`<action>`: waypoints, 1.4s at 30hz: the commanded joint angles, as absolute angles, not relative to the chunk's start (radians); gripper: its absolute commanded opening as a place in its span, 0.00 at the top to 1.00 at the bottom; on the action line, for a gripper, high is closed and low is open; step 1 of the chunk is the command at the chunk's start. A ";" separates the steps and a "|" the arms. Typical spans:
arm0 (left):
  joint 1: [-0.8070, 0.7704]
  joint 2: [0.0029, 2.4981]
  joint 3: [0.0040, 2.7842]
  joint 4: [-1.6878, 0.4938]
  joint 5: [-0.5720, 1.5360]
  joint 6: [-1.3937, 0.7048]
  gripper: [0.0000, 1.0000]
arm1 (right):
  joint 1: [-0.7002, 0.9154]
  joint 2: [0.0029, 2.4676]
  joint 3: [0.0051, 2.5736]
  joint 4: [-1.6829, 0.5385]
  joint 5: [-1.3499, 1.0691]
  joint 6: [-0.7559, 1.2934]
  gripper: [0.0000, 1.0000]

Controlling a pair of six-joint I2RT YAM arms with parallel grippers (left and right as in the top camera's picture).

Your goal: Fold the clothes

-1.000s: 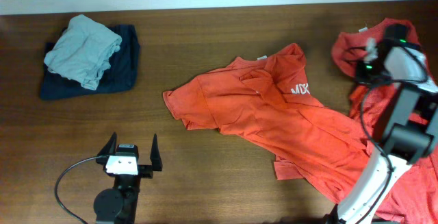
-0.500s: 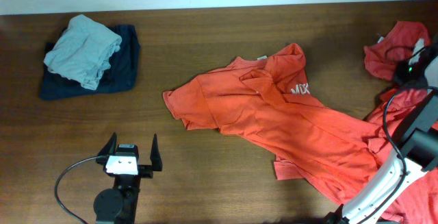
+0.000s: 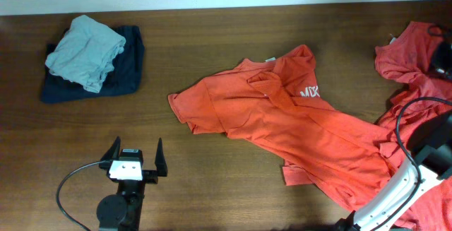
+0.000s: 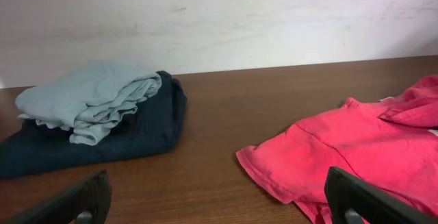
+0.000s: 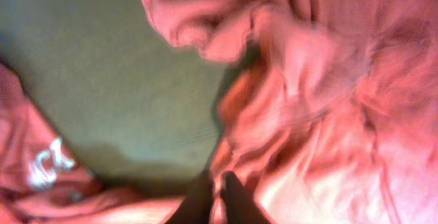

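Note:
An orange T-shirt [image 3: 282,114] lies crumpled and spread across the middle of the table; its sleeve shows in the left wrist view [image 4: 342,148]. A red garment [image 3: 406,51] is bunched at the far right edge. In the blurred right wrist view my right gripper [image 5: 217,195] has its two dark fingers nearly together, with a strip of the red garment [image 5: 328,114] between them. In the overhead view it is almost past the right edge. My left gripper [image 3: 134,162] is open and empty near the front left, its fingers [image 4: 75,200] wide apart above bare wood.
A folded pile sits at the back left: a pale grey-green garment [image 3: 85,51] on a navy one [image 3: 127,72], also in the left wrist view [image 4: 96,101]. My right arm's white link [image 3: 395,188] and black cable [image 3: 402,118] lie over cloth at the right front. A pale wall runs behind the table.
My right gripper has swung to the right, towards the table's right edge, dragging the red garment with it. The left arm and the orange T-shirt have not moved.

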State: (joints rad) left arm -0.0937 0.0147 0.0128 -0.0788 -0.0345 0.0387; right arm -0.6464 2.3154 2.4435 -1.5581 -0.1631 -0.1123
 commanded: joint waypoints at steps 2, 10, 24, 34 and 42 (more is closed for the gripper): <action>-0.097 0.008 0.009 -0.080 -0.045 0.054 0.01 | -0.676 2.298 2.460 -1.654 -0.173 -0.067 0.96; -0.097 0.008 0.009 -0.080 -0.045 0.054 0.01 | -0.691 2.213 2.373 -1.699 -0.184 0.010 0.96; -0.097 0.008 0.009 -0.080 -0.045 0.054 0.01 | -0.802 1.889 1.769 -1.531 -0.097 0.175 0.96; -0.097 0.008 0.009 -0.080 -0.045 0.054 0.01 | -0.892 1.889 1.291 -1.160 -0.064 0.247 0.96; -0.097 0.008 0.009 -0.080 -0.045 0.054 0.01 | -0.891 1.893 1.122 -0.950 0.042 0.335 0.96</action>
